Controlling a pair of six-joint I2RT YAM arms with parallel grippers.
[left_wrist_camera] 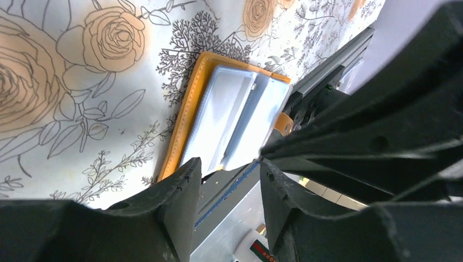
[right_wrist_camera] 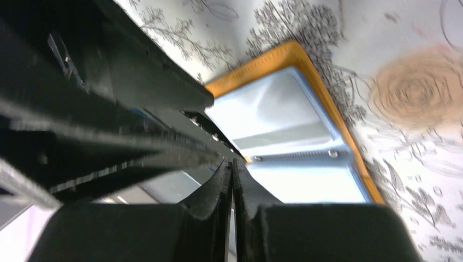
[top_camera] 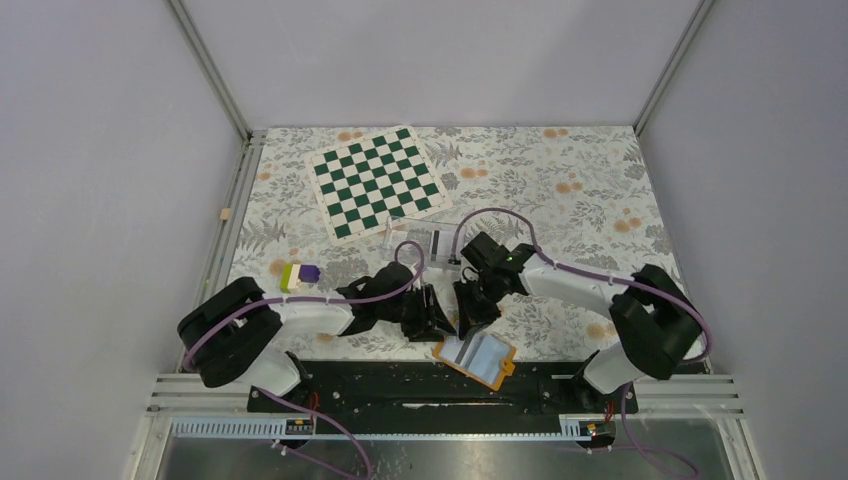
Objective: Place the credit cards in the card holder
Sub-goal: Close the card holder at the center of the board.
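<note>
Orange rectangular card holder, light blue inside, lies open on the floral tablecloth at the near edge, close to both grippers. We see the right gripper pinched closed. The left gripper has its fingers apart, and it grips nothing.

left tool and right tool tight together behind the card holder; bare tablecloth rightward

Card holder lies at near edge of table, approx. ctr. Left gripper and right gripper sit side by side just behind it. Plastic box is further back, at near-rt corner of chessboard. Blocks are well to the left.
</note>
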